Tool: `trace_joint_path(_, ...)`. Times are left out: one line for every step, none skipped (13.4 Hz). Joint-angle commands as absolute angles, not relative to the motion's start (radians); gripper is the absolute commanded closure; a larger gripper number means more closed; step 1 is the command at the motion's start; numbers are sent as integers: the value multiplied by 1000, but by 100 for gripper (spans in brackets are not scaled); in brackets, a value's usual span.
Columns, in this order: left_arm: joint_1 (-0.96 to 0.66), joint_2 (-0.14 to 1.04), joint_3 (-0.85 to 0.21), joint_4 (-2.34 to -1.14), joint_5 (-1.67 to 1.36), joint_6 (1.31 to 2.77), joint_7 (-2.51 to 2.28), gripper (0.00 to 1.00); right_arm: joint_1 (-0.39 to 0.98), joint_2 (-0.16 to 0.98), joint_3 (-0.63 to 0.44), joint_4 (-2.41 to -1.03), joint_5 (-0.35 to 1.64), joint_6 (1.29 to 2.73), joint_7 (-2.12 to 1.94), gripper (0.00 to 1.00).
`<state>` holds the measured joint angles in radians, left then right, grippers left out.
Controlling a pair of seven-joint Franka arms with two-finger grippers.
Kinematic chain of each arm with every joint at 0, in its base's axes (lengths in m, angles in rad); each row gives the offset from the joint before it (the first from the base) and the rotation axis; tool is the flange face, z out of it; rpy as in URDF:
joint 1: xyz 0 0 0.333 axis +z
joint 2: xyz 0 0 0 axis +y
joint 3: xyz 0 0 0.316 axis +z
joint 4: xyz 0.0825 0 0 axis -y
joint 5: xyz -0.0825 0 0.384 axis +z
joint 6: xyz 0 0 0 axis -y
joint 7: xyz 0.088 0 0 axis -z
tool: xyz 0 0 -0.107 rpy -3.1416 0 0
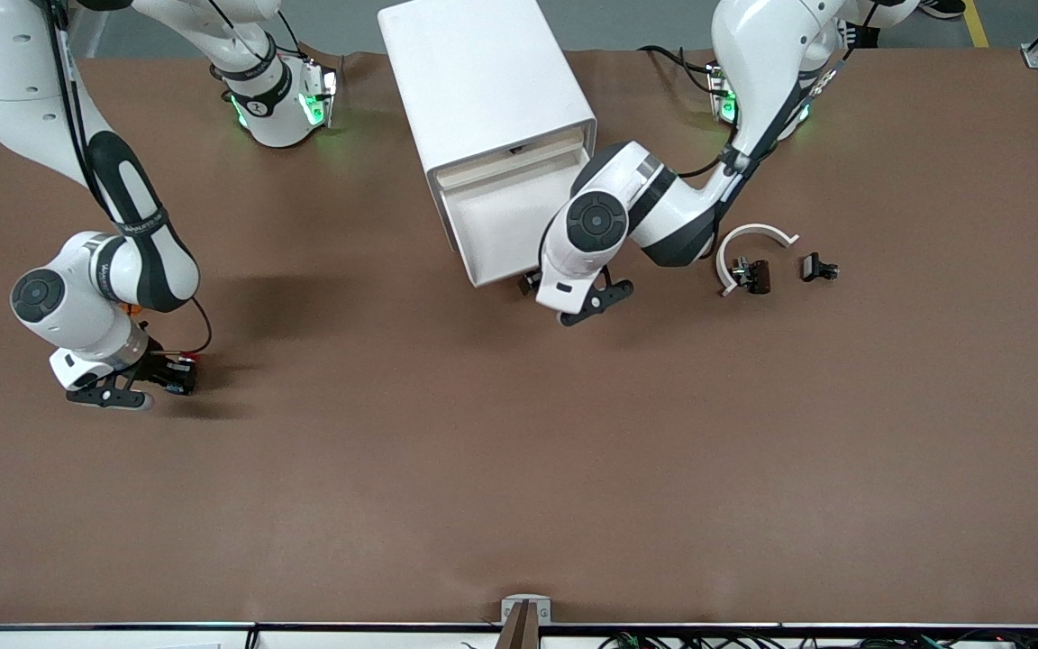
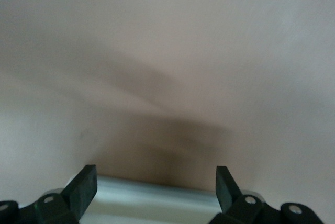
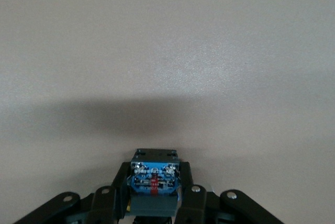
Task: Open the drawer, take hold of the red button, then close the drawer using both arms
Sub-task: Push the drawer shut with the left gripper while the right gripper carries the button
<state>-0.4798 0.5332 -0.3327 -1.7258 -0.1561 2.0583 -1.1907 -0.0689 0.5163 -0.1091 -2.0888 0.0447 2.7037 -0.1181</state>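
Right gripper clamps the button; left gripper sits at the open drawer's front.

The white cabinet is the landmark: its drawer is pulled out toward the front camera. The left gripper, fingers spread apart, is at the drawer's front corner, on the side toward the left arm's end. Well away from the cabinet, over the table at the right arm's end, the right gripper is closed on the button, blue underside showing between its 2 fingers.
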Motion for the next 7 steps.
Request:
trace_joint_path(-476,522,-374,-1720,-233,1920,-1213,0,-83,522,-91,-2077,35,2711,-126,83)
trace_joint_path(-476,520,-388,-1720,-250,1892,-1221,0,-86,523,-91,-2071,37,2709,-123,1)
trace_joint_path(-477,522,-403,-1723,-255,1879,-1232,0,-86,520,-91,-2065,37,2703,-123,0)
trace_joint_path(-477,525,-417,-1723,-256,1875,-1253,0,-77,514,-91,-2057,37,2682,-121,0)
trace_joint_path(-483,531,-428,-1723,-258,1875,-1275,0,-72,500,-89,-2042,37,2616,-117,0)
trace_joint_path(-486,534,-436,-1723,-262,1875,-1284,0,-71,471,-87,-2013,37,2523,-112,0)
trace_joint_path(-501,534,-437,-1723,-274,1875,-1287,0,-69,439,-84,-1990,37,2425,-110,0)
